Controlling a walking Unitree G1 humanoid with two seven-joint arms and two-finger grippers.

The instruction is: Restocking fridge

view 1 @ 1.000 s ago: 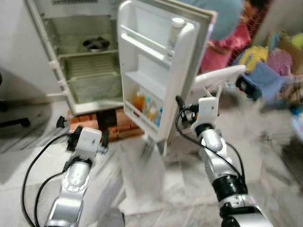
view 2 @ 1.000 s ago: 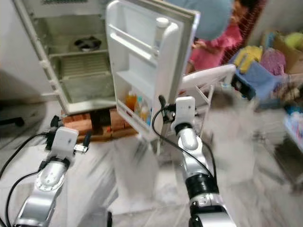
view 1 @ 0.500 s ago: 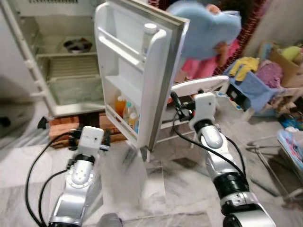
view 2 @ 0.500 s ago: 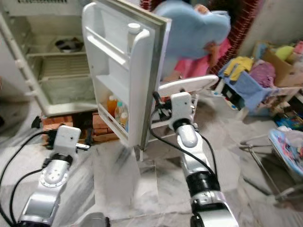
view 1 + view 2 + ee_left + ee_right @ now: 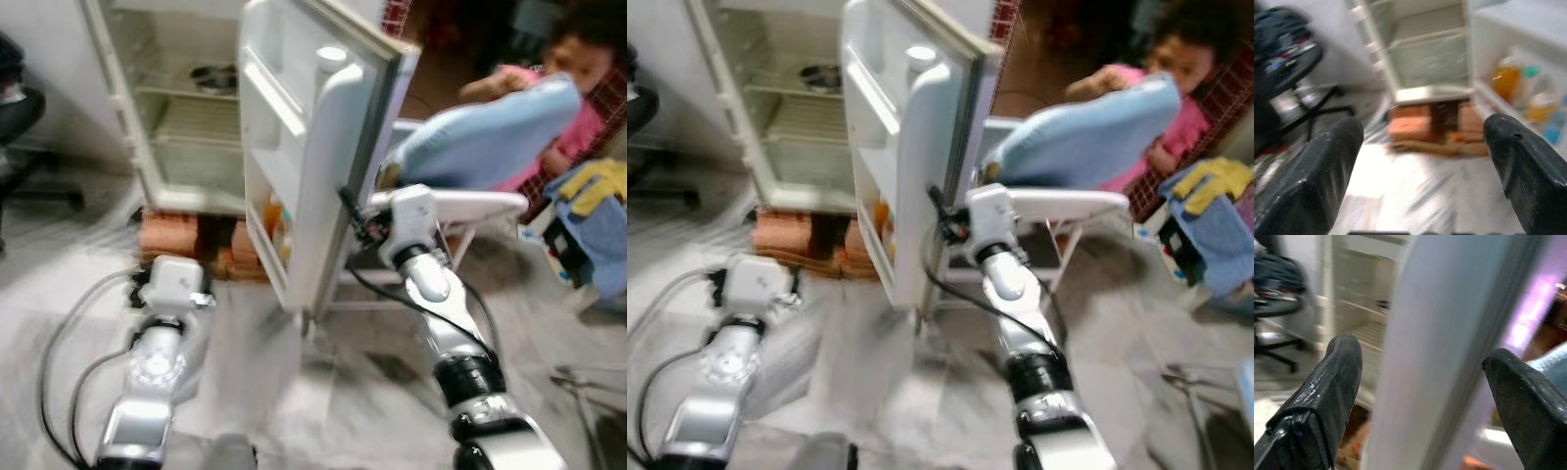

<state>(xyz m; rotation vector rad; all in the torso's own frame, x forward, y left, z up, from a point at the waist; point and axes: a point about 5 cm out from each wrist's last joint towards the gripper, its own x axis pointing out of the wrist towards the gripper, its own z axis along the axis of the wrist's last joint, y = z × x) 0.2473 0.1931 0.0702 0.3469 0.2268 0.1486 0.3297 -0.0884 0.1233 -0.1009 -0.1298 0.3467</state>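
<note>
The white fridge (image 5: 186, 127) stands open on bricks (image 5: 176, 230), with a dark bowl (image 5: 211, 76) on an upper shelf. Its door (image 5: 294, 147) is swung wide; a white-capped bottle (image 5: 331, 59) sits in the top door shelf and an orange bottle (image 5: 1507, 81) with other small bottles in the lowest one. My right gripper (image 5: 1421, 352) is open, its two fingers either side of the door's outer edge. Low over the floor, my left gripper (image 5: 1421, 125) is open and holds nothing, facing the fridge. The picture is blurred.
A person in pink (image 5: 578, 88) holds a light blue cushion (image 5: 480, 137) over a white stand (image 5: 460, 206) just behind the door. A black office chair (image 5: 24, 117) is at the left. Blue and yellow cloth (image 5: 588, 215) lies at the right. Marble floor (image 5: 294, 392) lies in front.
The whole view has swung and is more blurred, so the camera moved. The person with the blue cushion now shows further right. My right gripper stays at the door's edge.
</note>
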